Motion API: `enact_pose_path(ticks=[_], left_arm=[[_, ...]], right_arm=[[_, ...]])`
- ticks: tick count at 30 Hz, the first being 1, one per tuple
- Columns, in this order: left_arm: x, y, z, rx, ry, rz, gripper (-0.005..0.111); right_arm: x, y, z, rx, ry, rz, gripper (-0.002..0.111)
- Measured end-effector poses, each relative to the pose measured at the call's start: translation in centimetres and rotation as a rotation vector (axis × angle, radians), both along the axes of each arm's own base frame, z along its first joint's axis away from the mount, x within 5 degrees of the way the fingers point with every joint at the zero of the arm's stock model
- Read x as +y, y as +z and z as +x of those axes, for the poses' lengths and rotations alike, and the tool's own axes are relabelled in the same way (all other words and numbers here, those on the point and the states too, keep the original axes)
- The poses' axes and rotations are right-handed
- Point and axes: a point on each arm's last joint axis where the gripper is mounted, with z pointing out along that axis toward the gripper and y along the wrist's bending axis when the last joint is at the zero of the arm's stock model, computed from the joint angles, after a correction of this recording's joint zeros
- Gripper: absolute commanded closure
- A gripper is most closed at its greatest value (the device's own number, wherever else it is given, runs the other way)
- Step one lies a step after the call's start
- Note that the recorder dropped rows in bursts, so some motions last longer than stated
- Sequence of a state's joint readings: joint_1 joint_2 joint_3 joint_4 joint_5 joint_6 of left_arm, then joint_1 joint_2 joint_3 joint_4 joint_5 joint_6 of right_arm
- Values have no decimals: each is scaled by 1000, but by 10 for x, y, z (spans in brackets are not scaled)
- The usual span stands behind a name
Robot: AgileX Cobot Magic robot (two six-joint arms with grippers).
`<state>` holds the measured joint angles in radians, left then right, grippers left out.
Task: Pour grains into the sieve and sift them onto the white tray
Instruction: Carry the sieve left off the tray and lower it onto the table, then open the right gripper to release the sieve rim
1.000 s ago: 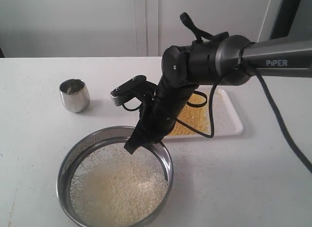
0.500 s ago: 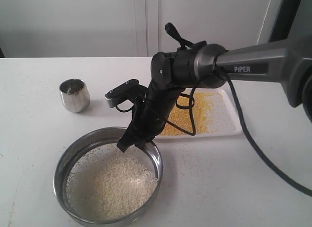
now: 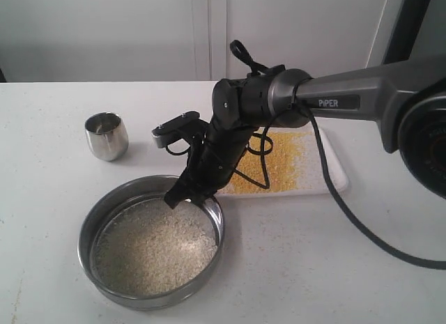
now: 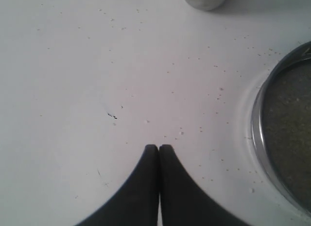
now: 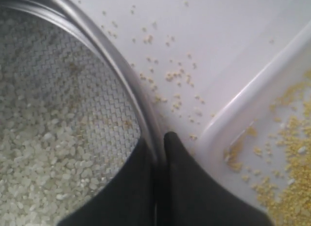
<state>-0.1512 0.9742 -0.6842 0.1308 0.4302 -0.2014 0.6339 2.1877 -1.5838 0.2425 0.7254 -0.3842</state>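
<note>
The sieve (image 3: 118, 197), a wide steel ring with a mesh bottom, is low over the table in front of the white tray (image 3: 331, 172), off its left end. Coarse pale grains (image 3: 153, 247) cover its mesh. My right gripper (image 3: 182, 196) is shut on its far rim. In the right wrist view one finger is inside the sieve's rim (image 5: 112, 56) and one outside, with the right gripper (image 5: 156, 143) next to the tray's corner (image 5: 243, 99). Fine yellow grains (image 3: 279, 164) lie on the tray. My left gripper (image 4: 159, 147) is shut and empty over bare table, left of the sieve (image 4: 260, 133).
A small steel cup (image 3: 106, 136) stands upright at the back left, apart from the sieve. Stray grains (image 5: 175, 75) dot the table between sieve and tray. The right arm's cable (image 3: 348, 212) trails over the table on the right.
My right gripper has carried the sieve leftward and down, from nearer the camera to low at the table. The pale grains have settled flat in it.
</note>
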Motion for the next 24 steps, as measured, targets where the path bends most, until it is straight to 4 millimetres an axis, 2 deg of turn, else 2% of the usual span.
enact_pose_path(ticks=[1,3,8,10,18,21,24], left_arm=[[0,0,0,0,0,0,107],[0,0,0,0,0,0,107],[0,0,0,0,0,0,107],[0,0,0,0,0,0,107],[0,0,0,0,0,0,107],[0,0,0,0,0,0,107],[0,0,0,0,0,0,107]], right_arm=[[0,0,1,-8,-13,4,107],[0,0,2,-11,-19,6,98],[0,-1,3,-24,-17,1,57],[0,1,3,-29,-17,3,51],[-1,32,0,-67,-33,62,53],[-1,48,-2,-86,-39,92,64],[-3,60,-4,-102,-38,108,85]])
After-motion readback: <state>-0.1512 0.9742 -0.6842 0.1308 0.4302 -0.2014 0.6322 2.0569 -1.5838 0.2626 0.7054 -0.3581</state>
